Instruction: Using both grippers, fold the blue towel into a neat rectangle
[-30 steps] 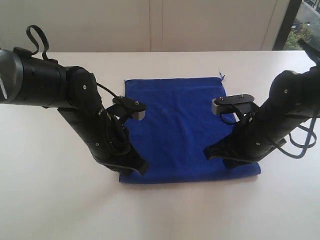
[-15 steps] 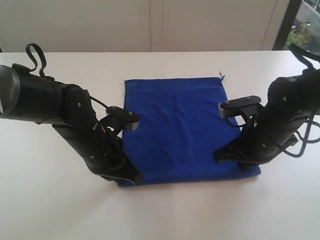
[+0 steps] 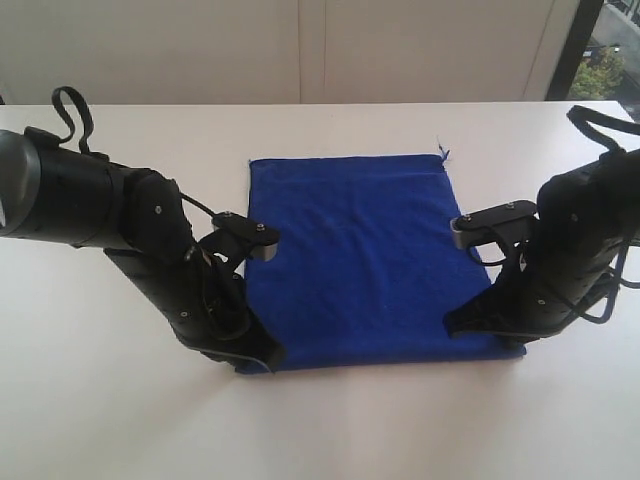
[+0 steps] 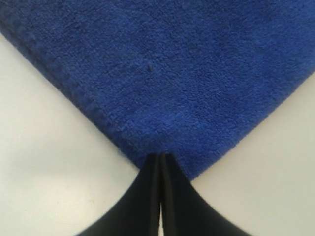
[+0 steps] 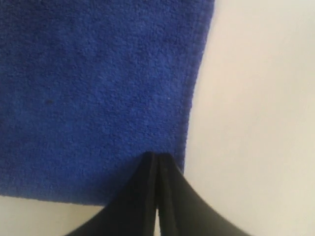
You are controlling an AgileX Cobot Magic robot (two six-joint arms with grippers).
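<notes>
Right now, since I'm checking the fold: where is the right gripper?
On the right of the exterior view, the right gripper, jaws shut, points down at the blue towel by its near right corner, just inside the side edge.

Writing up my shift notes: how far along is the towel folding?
Done: the blue towel lies flat and rectangular on the table. In hand: left gripper and right gripper, both shut, sit at its near corners; whether they pinch cloth is unclear. Left: any further fold.
</notes>
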